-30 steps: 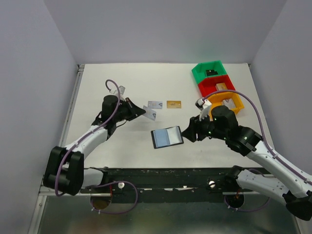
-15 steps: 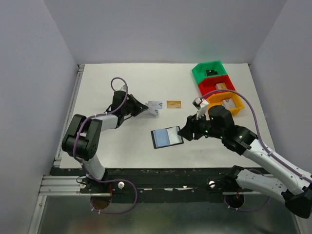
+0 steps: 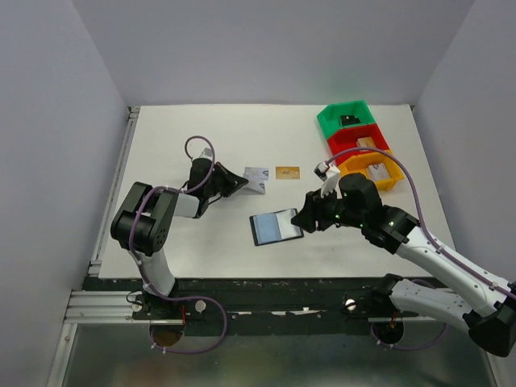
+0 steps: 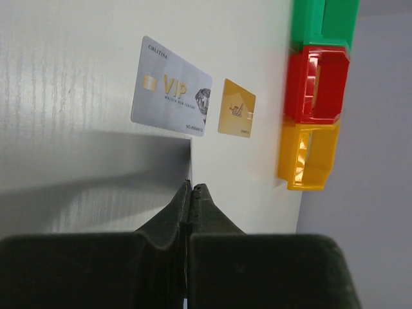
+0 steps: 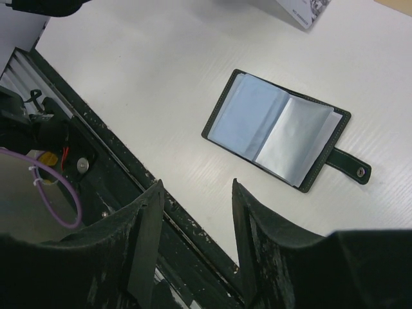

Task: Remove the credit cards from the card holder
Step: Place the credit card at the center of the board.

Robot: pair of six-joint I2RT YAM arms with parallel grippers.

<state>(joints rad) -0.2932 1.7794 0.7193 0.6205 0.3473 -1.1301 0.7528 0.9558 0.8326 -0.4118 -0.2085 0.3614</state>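
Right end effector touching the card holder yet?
Apart. Right wrist view: the right end effector is open, fingertips short of the card holder, a strip of white table showing between them and its near edge.

**Lighting and image quality: bright, diffuse, even**

Top view: soft overhead light. The white tabletop [image 3: 201, 129] is bright, shadows under the arms are faint, and nothing is blurred.

Left wrist: the left fingers [image 4: 168, 215] are black and soft-focus. The credit card [image 4: 191, 161] pinched in them shows as a thin edge-on line, with a grey gradient band spreading to its left. Print on the silver card [image 4: 170, 87] ahead is sharp.

Right wrist: the right fingers [image 5: 145, 238] are dark and blurred. The card holder [image 5: 248, 116] beyond them is crisp, with a pale sheen on its pocket.
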